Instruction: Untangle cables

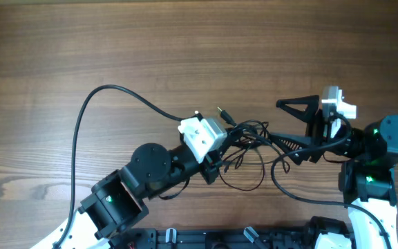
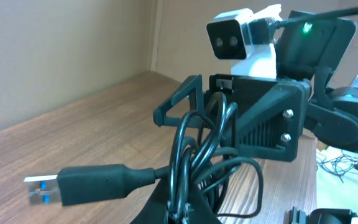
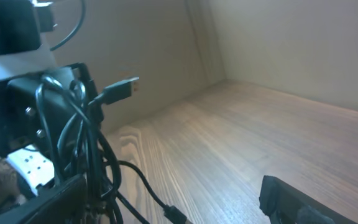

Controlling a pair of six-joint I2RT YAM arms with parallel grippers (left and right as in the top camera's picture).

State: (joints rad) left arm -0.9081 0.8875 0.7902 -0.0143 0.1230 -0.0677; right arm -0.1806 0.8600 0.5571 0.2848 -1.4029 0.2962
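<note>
The cables [image 1: 246, 144] form a thin black tangle at the table's middle, with a USB plug [image 1: 222, 112] sticking out at the top. My left gripper [image 1: 221, 153] is shut on the bundle; in the left wrist view the strands [image 2: 194, 155] rise from the closed jaws and the USB plug [image 2: 73, 184] points left. My right gripper [image 1: 286, 131] stands open facing the tangle. In the right wrist view the cables [image 3: 82, 140] show beyond its left finger [image 3: 55, 202]. A small plug [image 3: 176, 214] lies between the fingers, and the right finger [image 3: 291, 199] is bare.
A thicker black cord [image 1: 81, 124] loops from the left wrist camera out over the table's left half. The arm bases [image 1: 254, 238] sit along the front edge. Bare wooden table [image 1: 185, 41] lies behind the grippers.
</note>
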